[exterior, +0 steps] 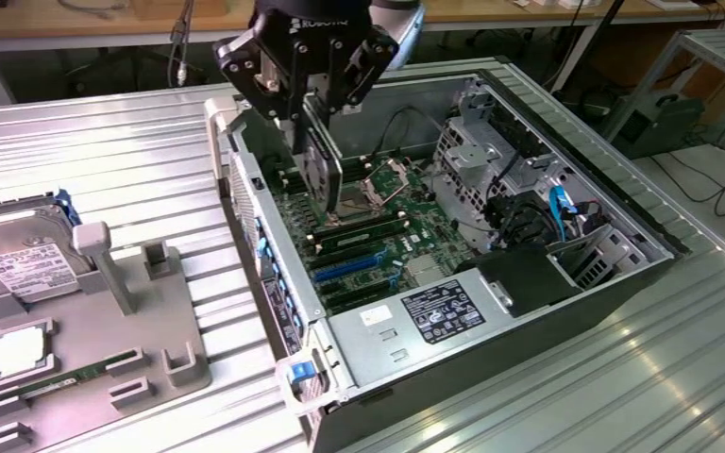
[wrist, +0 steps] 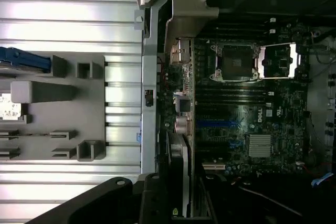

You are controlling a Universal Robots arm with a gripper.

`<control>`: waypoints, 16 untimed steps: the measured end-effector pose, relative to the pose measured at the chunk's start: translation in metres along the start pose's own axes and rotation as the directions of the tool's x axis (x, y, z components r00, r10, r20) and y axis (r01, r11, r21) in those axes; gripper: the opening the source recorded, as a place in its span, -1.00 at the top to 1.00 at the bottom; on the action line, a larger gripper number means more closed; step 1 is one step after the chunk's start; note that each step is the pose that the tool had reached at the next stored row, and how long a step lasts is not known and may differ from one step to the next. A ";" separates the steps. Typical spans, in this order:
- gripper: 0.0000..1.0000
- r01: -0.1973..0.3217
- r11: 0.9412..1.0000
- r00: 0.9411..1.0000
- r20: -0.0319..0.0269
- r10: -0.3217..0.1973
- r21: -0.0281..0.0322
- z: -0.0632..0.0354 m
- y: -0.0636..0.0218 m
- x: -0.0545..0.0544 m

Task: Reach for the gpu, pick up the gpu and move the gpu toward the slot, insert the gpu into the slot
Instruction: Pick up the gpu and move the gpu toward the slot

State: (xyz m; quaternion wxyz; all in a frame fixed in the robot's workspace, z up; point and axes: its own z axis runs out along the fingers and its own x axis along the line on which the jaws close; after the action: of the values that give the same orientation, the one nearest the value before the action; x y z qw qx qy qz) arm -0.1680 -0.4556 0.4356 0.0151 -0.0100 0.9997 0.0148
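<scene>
My gripper hangs over the open computer case and is shut on the gpu. The dark card stands on edge, pointing down toward the green motherboard, its lower edge still well above the board. In the wrist view the gpu appears edge-on, with its silver end bracket at the far end and my gripper at the near end. The blue slot lies on the board nearer the power supply; in the wrist view the slot sits beside the card.
A grey fixture tray at the exterior view's left holds a silver hard drive, a CPU chip and a memory stick. The power supply and drive cage crowd the case. Its rear wall stands close to the card.
</scene>
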 end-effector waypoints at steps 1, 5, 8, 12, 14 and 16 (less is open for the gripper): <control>0.44 0.000 1.000 1.000 0.000 0.000 0.000 0.0003 -0.0001 -0.004; 0.44 0.000 1.000 1.000 0.000 0.000 0.000 0.0015 -0.0005 -0.024; 0.44 0.000 1.000 1.000 0.000 0.000 0.000 0.0020 -0.0007 -0.033; 0.44 0.000 1.000 1.000 0.000 0.000 0.000 0.0029 -0.0011 -0.050; 0.44 0.000 1.000 1.000 0.000 0.000 0.000 0.0032 -0.0012 -0.059; 0.44 0.000 1.000 1.000 0.000 0.000 0.000 0.0035 -0.0014 -0.066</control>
State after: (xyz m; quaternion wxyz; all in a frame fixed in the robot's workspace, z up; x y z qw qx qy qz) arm -0.1018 -0.4556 0.4342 0.0151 -0.0100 0.9997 0.0148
